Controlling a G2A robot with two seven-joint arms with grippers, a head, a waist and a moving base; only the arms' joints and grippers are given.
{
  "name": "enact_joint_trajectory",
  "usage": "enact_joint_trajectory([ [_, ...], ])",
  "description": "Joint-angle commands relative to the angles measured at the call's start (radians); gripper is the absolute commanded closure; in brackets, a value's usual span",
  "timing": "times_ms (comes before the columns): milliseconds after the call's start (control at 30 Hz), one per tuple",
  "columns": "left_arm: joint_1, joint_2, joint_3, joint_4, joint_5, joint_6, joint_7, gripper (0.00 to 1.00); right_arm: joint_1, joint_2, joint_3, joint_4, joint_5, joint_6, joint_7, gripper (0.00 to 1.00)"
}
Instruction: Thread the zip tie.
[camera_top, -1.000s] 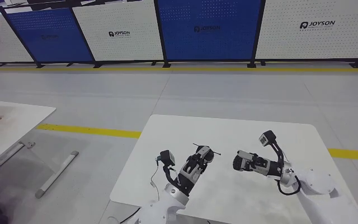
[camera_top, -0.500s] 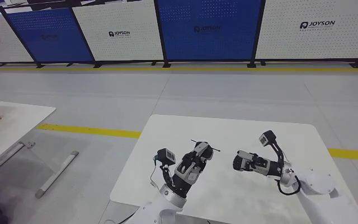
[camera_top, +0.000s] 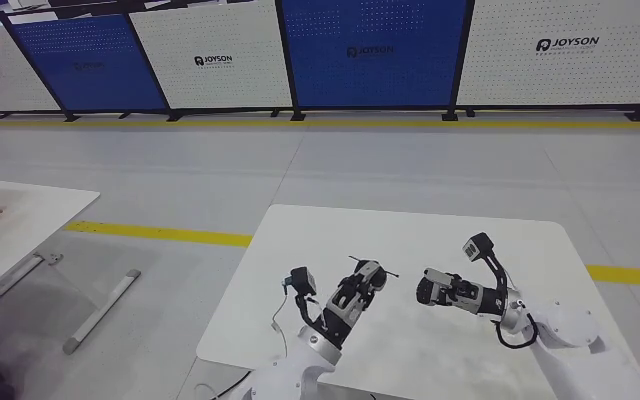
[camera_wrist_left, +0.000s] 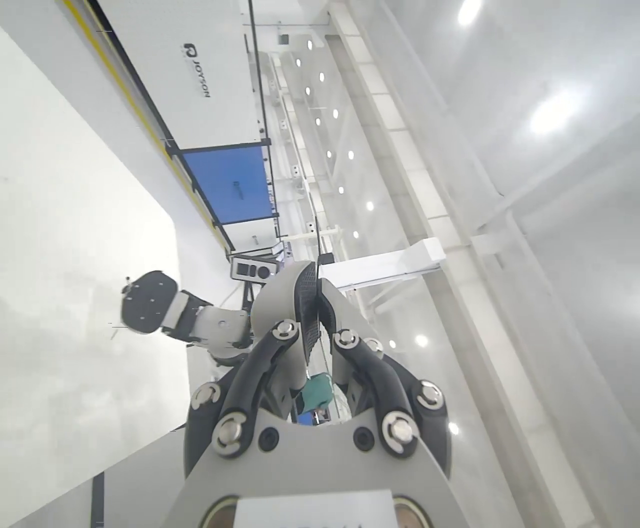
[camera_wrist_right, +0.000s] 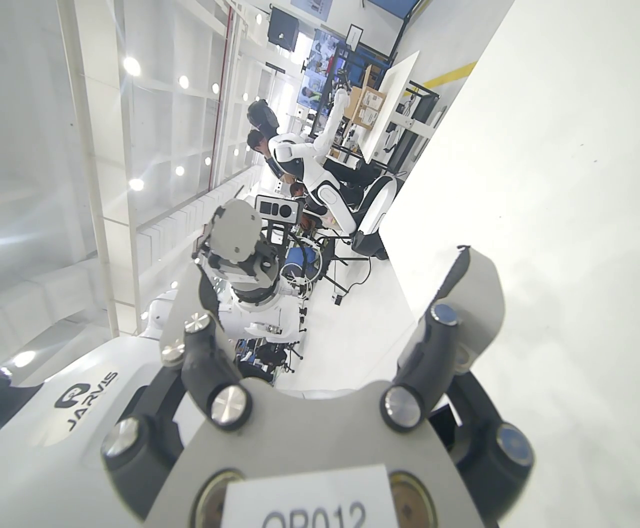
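Note:
A thin black zip tie (camera_top: 372, 265) is pinched crosswise in my left gripper (camera_top: 367, 273), which is held above the front middle of the white table (camera_top: 420, 225). In the left wrist view the fingers (camera_wrist_left: 307, 300) are shut flat on the zip tie (camera_wrist_left: 316, 245), and its strap sticks out beyond their tips. My right gripper (camera_top: 428, 287) hovers a short way to the right of it, pointing at it. Its fingers (camera_wrist_right: 465, 280) are spread wide, so this gripper (camera_wrist_right: 330, 260) is open with nothing between them.
The table's front edge (camera_top: 230, 355) runs just under the left arm. Bare tabletop lies behind and to the right of both grippers. A second white table (camera_top: 40, 210) stands off to the left, across open floor.
The left gripper with the zip tie shifted slightly left, then back right toward the right gripper. The right arm has kept still.

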Motion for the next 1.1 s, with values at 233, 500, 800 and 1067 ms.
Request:
enact_joint_trajectory([
  [233, -0.014, 0.001, 0.013, 0.073, 0.134, 0.063, 0.034, 1.00, 0.000, 0.000, 0.000, 0.000, 0.000, 0.000, 0.000, 0.00],
  [500, -0.010, -0.001, 0.014, 0.058, 0.114, 0.044, 0.039, 1.00, 0.000, 0.000, 0.000, 0.000, 0.000, 0.000, 0.000, 0.00],
  [800, -0.028, -0.002, 0.009, 0.118, 0.159, 0.082, 0.048, 1.00, 0.000, 0.000, 0.000, 0.000, 0.000, 0.000, 0.000, 0.00],
  [1067, -0.039, 0.001, -0.002, 0.209, 0.248, 0.139, 0.049, 1.00, 0.000, 0.000, 0.000, 0.000, 0.000, 0.000, 0.000, 0.00],
])
